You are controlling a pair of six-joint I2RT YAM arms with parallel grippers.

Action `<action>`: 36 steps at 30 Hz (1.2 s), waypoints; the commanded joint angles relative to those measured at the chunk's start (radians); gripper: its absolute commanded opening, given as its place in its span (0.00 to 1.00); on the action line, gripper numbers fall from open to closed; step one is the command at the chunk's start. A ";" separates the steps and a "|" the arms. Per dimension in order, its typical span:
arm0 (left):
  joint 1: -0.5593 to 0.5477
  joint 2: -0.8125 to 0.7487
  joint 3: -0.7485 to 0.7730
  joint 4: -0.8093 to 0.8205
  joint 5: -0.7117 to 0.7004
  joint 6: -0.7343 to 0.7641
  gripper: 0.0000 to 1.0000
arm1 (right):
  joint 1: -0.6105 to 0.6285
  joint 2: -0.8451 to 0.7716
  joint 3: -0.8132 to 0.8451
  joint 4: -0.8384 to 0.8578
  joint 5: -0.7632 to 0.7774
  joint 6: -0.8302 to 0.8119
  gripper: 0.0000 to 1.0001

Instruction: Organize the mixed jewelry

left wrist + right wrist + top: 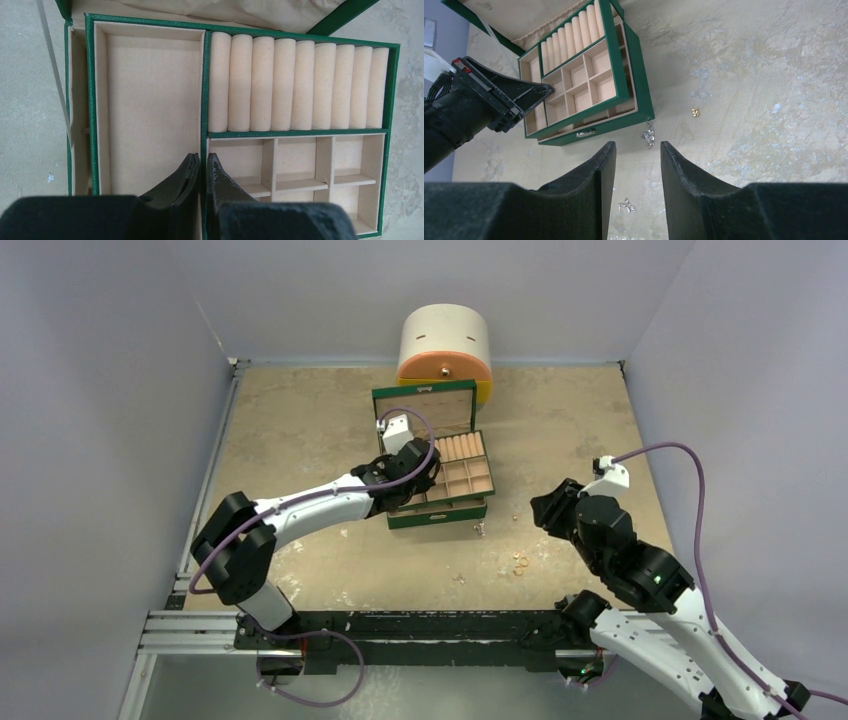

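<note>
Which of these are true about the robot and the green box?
The box is open. True.
The left gripper is wide open. False: it is shut, above the box.
Jewelry lies on the table near the box. True.
The right gripper holds a ring. False: it is open and empty.
The rolls in the box hold rings. False: they are bare.

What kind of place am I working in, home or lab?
Probably a lab test cell: plain grey walls box in the tabletop, with an aluminium rail along its near edge.
</note>
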 commanded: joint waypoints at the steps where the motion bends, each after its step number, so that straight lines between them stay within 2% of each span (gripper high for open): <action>1: -0.004 0.001 0.021 0.076 -0.046 -0.003 0.00 | -0.004 0.001 0.016 0.017 0.020 0.008 0.41; 36: 0.022 -0.004 -0.080 0.055 -0.041 0.032 0.00 | -0.004 0.064 0.010 0.064 0.008 0.018 0.41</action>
